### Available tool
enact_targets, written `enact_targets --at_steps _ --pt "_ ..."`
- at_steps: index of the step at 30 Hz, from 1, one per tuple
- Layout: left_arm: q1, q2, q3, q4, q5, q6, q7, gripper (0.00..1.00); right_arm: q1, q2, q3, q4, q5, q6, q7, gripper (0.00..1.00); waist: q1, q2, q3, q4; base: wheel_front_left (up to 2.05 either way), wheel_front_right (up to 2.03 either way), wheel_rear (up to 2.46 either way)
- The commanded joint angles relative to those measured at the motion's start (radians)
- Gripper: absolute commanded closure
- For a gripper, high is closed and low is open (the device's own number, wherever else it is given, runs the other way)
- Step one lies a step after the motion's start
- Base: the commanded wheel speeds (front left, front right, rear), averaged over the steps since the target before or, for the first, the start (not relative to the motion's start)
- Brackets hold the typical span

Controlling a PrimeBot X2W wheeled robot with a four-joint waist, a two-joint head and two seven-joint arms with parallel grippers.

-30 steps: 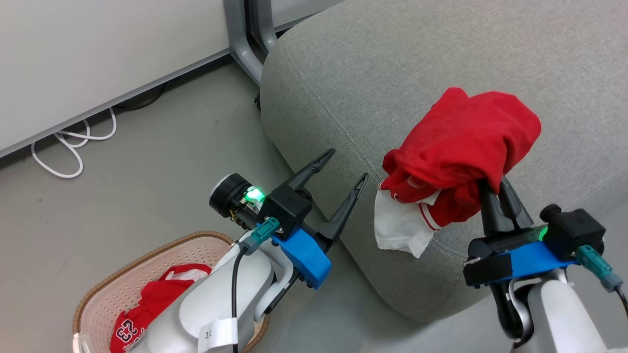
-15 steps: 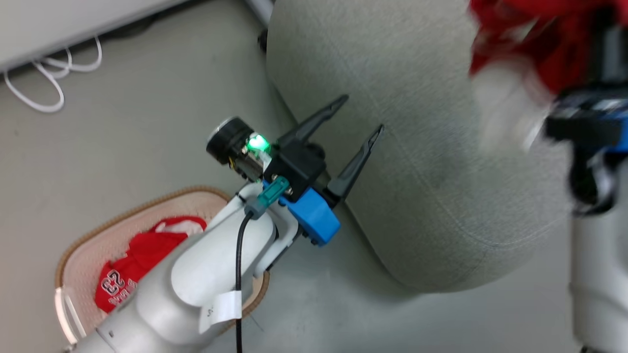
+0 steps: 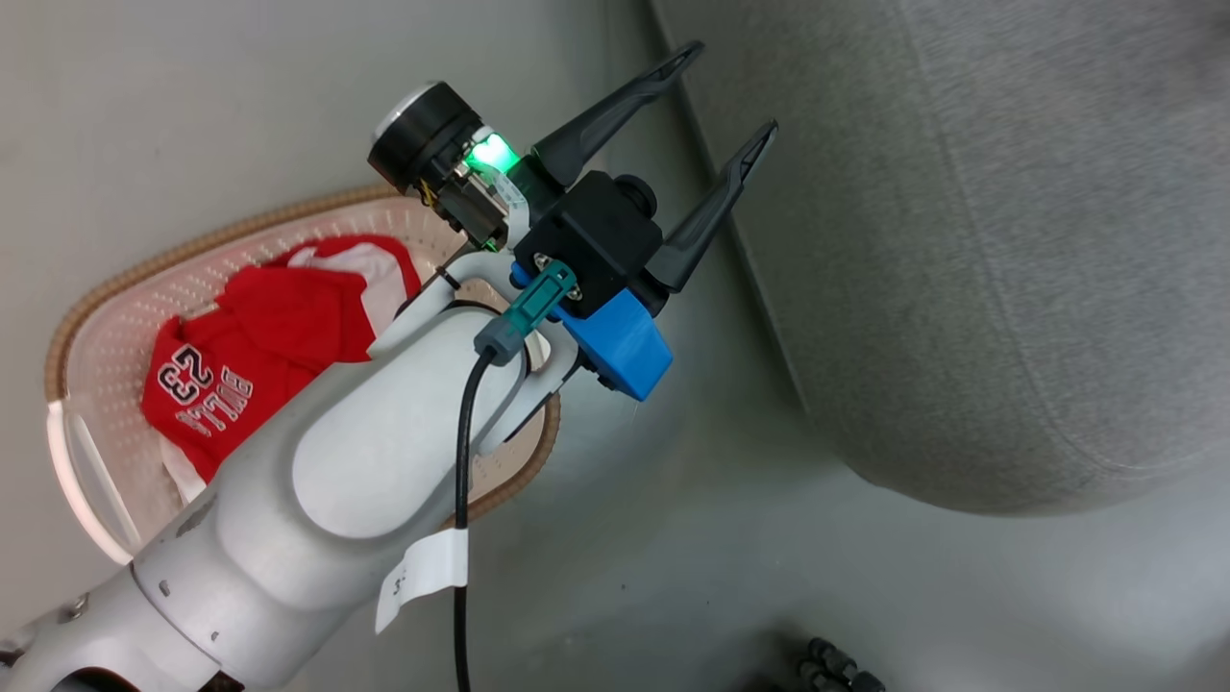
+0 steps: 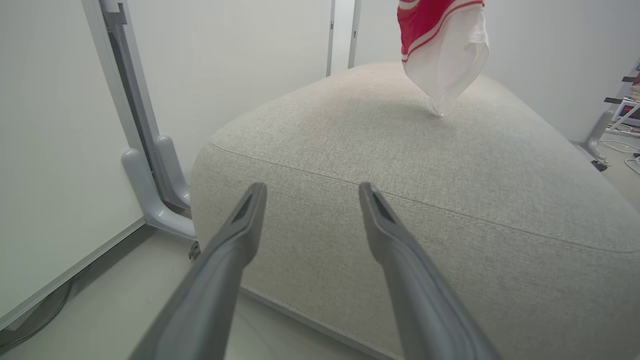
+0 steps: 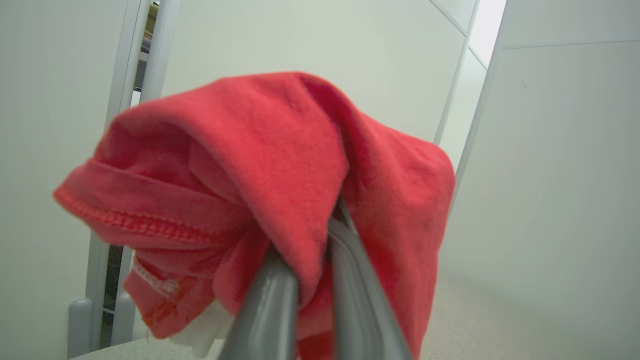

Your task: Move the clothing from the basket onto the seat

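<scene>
The cream basket (image 3: pixel 192 245) sits on the floor at the left, with red clothing (image 3: pixel 259 336) marked "23" lying in it. My left arm reaches across the basket, and my left gripper (image 3: pixel 732 88) is open and empty beside the grey seat (image 3: pixel 961 240). In the left wrist view the left gripper (image 4: pixel 311 187) points at the seat (image 4: pixel 400 175), and a red and white garment (image 4: pixel 442 50) hangs with its white tip at the cushion top. My right gripper (image 5: pixel 315 260) is shut on a red garment (image 5: pixel 280 140) draped over its fingers.
White partition panels on grey metal feet (image 4: pixel 150 200) stand just left of the seat. Grey floor runs between basket and seat. A dark ribbed object (image 3: pixel 831 663) lies at the bottom edge of the head view. Cables (image 4: pixel 620 145) lie on the floor far right.
The head camera has swung down toward the basket, so the right gripper and its red garment have left that view. The left gripper stays open, the right stays shut on the garment.
</scene>
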Motion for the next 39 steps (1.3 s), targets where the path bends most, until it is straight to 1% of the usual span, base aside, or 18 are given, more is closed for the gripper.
enact_targets --at_steps 1,5,11,15,17,18,19,20,23,25,29,33,39 --pt "-0.018 0.007 0.002 -0.006 0.005 0.002 0.004 0.00 -0.021 -0.013 -0.006 0.035 0.007 0.000 -0.003 1.00 -0.0002 0.0000 0.052 0.022 0.00 0.00 0.00" --pt "-0.024 0.018 -0.003 -0.017 0.009 0.005 0.012 0.00 -0.012 -0.007 -0.011 0.174 0.008 0.000 -0.003 1.00 -0.0002 0.0000 0.075 0.025 0.00 0.00 0.00" --pt "-0.028 0.026 -0.008 -0.025 0.008 0.008 0.020 0.00 0.021 0.020 0.000 0.332 0.015 0.000 -0.004 1.00 -0.0002 0.0000 0.087 0.034 0.00 0.00 0.00" --pt "-0.031 0.026 -0.009 -0.027 0.004 0.010 0.020 0.00 0.042 0.029 0.022 0.400 0.024 0.000 -0.003 1.00 -0.0002 0.0000 0.089 0.040 0.00 0.00 0.00" --pt "-0.031 0.026 -0.010 -0.027 0.002 0.013 0.017 0.00 0.044 0.029 0.028 0.412 0.026 0.000 -0.003 1.00 -0.0002 0.0000 0.089 0.043 0.00 0.00 0.00" --pt "-0.031 0.026 -0.010 -0.026 0.000 0.014 0.014 0.00 0.046 0.030 0.030 0.417 0.028 0.000 -0.003 0.95 -0.0002 0.0000 0.087 0.044 0.00 0.00 0.00" --pt "-0.029 0.027 -0.010 -0.023 -0.001 0.015 0.011 0.00 0.050 0.033 0.031 0.417 0.030 0.000 -0.003 0.51 -0.0002 0.0000 0.084 0.044 0.00 0.00 0.00" --pt "-0.025 0.027 -0.010 -0.020 -0.003 0.018 0.007 0.00 0.058 0.037 0.032 0.415 0.033 0.000 -0.003 0.00 -0.0002 0.0000 0.078 0.043 0.00 0.00 0.00" --pt "-0.007 0.015 -0.012 -0.008 -0.010 0.017 -0.013 0.00 0.098 0.048 0.050 0.390 0.035 0.000 -0.003 0.00 -0.0002 0.0000 0.048 0.049 0.00 0.00 0.00" --pt "0.005 0.006 -0.012 0.004 -0.017 0.021 -0.032 0.00 0.147 0.045 0.066 0.359 0.027 0.000 -0.003 0.00 -0.0002 0.0000 0.019 0.055 0.00 0.00 0.00" --pt "0.035 -0.010 -0.002 0.034 -0.038 0.027 -0.068 0.00 0.272 0.063 0.102 0.288 0.020 0.000 -0.003 0.00 -0.0002 0.0000 -0.056 0.060 0.00 0.00 0.00" --pt "0.082 -0.018 0.022 0.063 -0.067 0.040 -0.097 0.00 0.385 0.087 0.125 0.204 0.029 0.000 -0.003 0.00 -0.0002 0.0000 -0.142 0.061 0.00 0.00 0.00" --pt "0.191 -0.012 0.093 0.086 -0.101 0.065 -0.116 0.00 0.532 0.124 0.210 0.048 0.033 0.000 -0.003 0.00 -0.0002 0.0000 -0.294 0.073 0.00 0.00 0.00"
